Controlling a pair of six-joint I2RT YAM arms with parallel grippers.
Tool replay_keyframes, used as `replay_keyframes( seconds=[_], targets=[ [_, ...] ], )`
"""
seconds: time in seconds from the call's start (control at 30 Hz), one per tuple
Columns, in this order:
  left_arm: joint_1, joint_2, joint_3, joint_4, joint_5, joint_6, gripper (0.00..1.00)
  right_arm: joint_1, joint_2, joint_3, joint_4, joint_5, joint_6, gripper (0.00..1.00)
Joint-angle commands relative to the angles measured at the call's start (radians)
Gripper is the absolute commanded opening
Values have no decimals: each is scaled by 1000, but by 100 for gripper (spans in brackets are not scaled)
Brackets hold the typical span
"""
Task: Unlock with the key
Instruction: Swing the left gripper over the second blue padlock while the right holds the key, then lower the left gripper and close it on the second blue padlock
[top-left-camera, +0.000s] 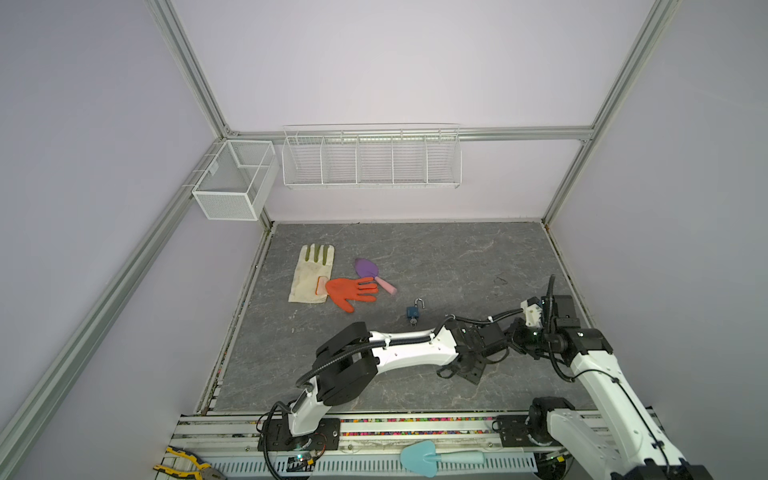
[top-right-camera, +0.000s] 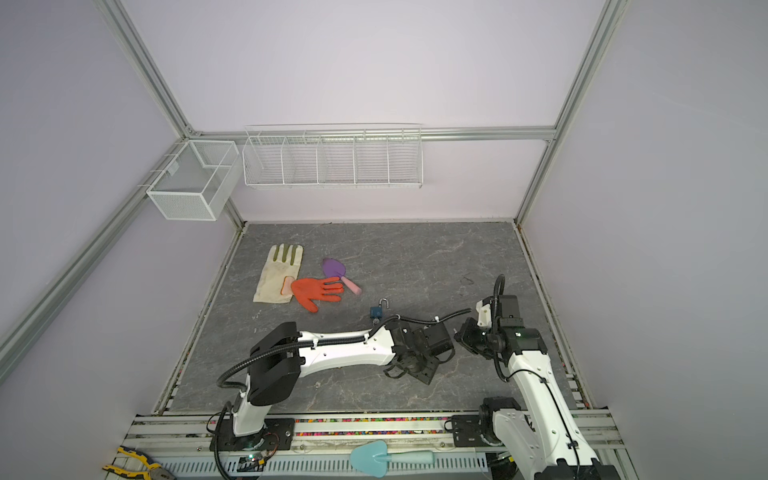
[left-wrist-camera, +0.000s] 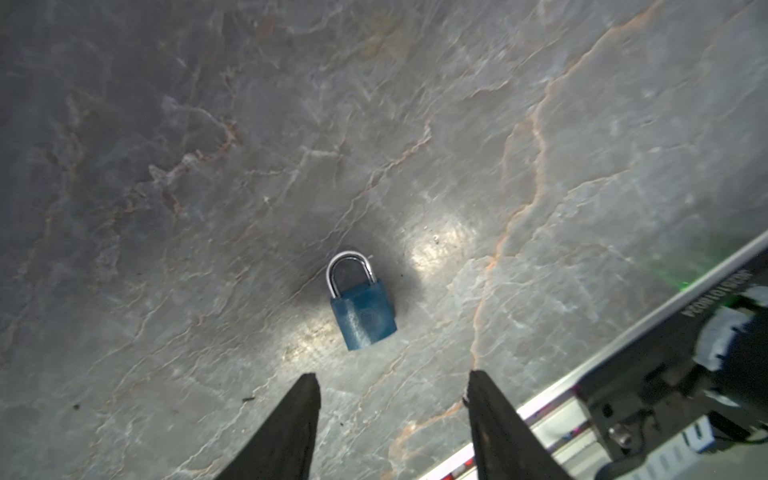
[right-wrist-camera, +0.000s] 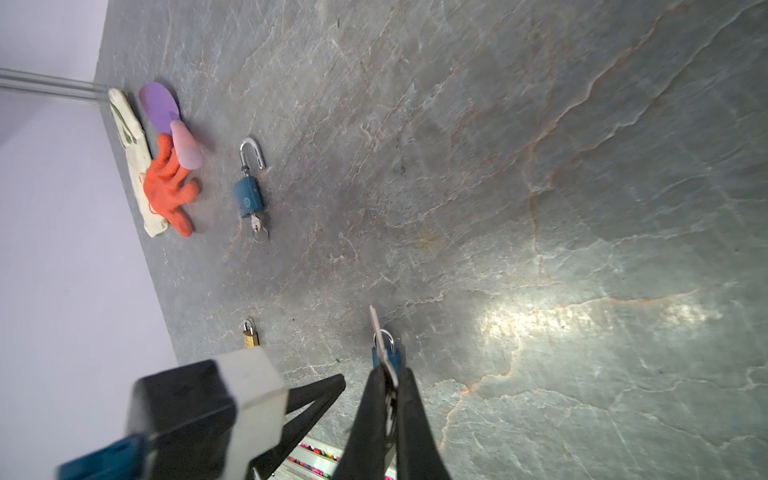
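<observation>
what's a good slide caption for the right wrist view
Right gripper shut on a key by a closed blue padlock; an opened blue padlock lies farther off.

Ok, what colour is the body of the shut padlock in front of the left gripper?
Blue padlock body, silver shackle; clearest in the left wrist view.

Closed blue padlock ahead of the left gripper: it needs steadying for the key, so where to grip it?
Probably pinch the closed padlock across its body's side edges, coming down from above: it lies flat, shackle pointing away from the open left gripper, so its bottom end stays free.
</observation>
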Motion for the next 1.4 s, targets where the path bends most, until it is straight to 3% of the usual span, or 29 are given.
replay_keyframes(
  seconds=[0.0,0.2,0.47,0.77,1.37],
  targets=[
    [2,51,54,-97,-8,15,57,-56,9,-25,15,-63,-44,6],
    [2,127,121,-138,-27,8,57,-124,25,-43,28,-129,-77,6],
    [2,202,227,-222,-93,21,55,-138,23,-44,35,-156,-85,6],
    [3,156,172,-214,-131,-13,45,-140,23,-45,37,-162,-88,6],
    [17,219,232,-214,-91,23,40,-140,10,-45,38,-160,-88,6]
  ],
)
